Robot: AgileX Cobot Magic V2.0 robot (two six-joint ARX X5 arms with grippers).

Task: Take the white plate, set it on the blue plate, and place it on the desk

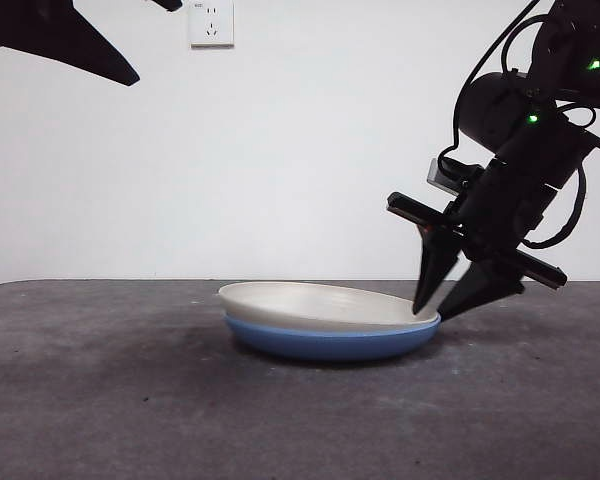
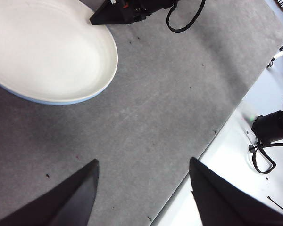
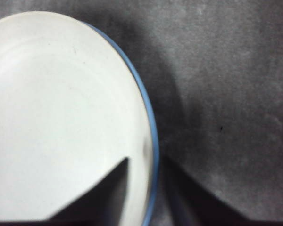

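The white plate (image 1: 315,303) sits nested on the blue plate (image 1: 330,342); the right gripper (image 1: 445,295) straddles their rim, jaws narrowly parted. The left gripper (image 2: 141,188) hangs well apart, jaws wide.

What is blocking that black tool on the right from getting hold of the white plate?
Nothing visible. The right tool is already at the white plate, which sits nested in the blue plate; its jaws straddle the stacked rims, one over the white plate and one outside. The desk beside them shows nothing in the way. The left tool waits open, apart.

1 white plate (image 1: 315,303), 1 blue plate (image 1: 330,342), 2 tools
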